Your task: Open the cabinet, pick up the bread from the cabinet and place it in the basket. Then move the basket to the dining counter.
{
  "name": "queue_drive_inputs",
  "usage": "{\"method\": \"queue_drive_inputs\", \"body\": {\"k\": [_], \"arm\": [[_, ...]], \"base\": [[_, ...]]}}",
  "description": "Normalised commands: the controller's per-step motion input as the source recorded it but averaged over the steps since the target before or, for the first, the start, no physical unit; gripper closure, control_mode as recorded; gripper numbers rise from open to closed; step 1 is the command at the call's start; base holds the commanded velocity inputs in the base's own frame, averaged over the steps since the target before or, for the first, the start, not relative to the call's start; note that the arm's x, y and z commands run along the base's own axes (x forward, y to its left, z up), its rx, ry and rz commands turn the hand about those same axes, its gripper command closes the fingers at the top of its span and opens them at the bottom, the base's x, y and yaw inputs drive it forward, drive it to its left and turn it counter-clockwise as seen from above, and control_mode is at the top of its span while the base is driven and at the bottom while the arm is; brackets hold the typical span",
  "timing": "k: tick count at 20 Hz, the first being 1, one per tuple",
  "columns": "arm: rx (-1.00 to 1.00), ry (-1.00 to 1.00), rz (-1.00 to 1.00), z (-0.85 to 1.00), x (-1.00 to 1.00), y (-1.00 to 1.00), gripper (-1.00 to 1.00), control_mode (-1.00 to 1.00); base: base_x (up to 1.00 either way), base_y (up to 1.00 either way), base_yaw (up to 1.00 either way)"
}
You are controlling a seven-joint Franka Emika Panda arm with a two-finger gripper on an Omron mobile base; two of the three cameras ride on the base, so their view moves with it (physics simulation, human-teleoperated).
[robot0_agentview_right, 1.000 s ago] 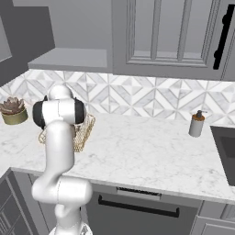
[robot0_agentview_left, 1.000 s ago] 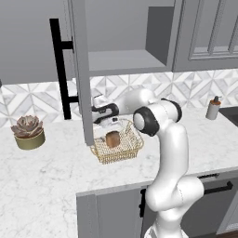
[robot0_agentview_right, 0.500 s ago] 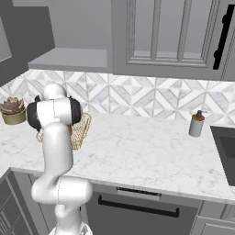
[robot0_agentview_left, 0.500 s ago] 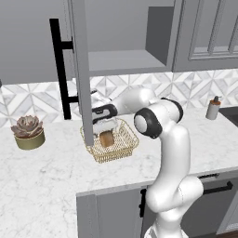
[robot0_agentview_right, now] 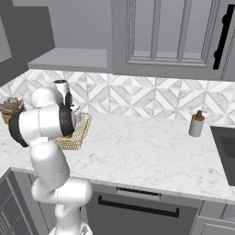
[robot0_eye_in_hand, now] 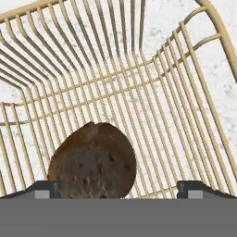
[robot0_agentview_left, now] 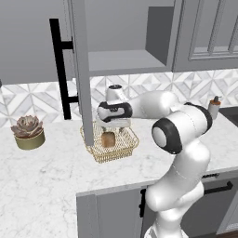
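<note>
The gold wire-mesh basket [robot0_agentview_left: 122,149] stands on the marble worktop below the open cabinet [robot0_agentview_left: 128,60], whose door [robot0_agentview_left: 80,69] with the black bar handle swings out to the left. The brown bread [robot0_agentview_left: 108,138] lies inside the basket. My gripper [robot0_agentview_left: 113,126] hangs just above the bread, pointing down into the basket. In the hand view my gripper [robot0_eye_in_hand: 120,190] is open, its tips wide apart, and the bread [robot0_eye_in_hand: 92,162] rests on the basket wires [robot0_eye_in_hand: 152,92] close to the left tip. In the right base view my arm hides most of the basket [robot0_agentview_right: 79,134].
A potted succulent [robot0_agentview_left: 29,132] sits left of the basket on the worktop. A soap dispenser [robot0_agentview_right: 196,124] stands far right near the sink. The open door hangs close beside my hand. Tiled backsplash [robot0_agentview_right: 137,96] runs behind.
My hand has shifted slightly right and up over the basket. The bread stays inside the basket.
</note>
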Motion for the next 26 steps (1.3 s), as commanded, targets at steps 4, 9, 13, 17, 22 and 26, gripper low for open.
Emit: {"method": "queue_drive_inputs", "body": {"k": [4, 9, 13, 17, 22, 26], "arm": [[0.02, -0.15, 0.0, 0.78, -0.59, -0.17, -1.0, -1.0], [0.0, -0.27, 0.0, 0.47, -0.95, -0.16, -1.0, -1.0], [0.0, -0.31, 0.0, -0.02, -0.8, -0.47, -1.0, -1.0], [0.14, -0.13, -0.01, 0.02, -0.12, -0.59, -1.0, -1.0], [0.29, 0.06, -0.02, 0.36, -0.01, -0.45, -1.0, -1.0], [0.07, 0.26, -0.15, 0.24, 0.0, -0.47, -1.0, -1.0]], "base": [[0.0, 0.0, 0.0], [0.0, 0.0, 0.0], [0.0, 0.0, 0.0], [0.0, 0.0, 0.0], [0.0, 0.0, 0.0], [0.0, 0.0, 0.0]]}}
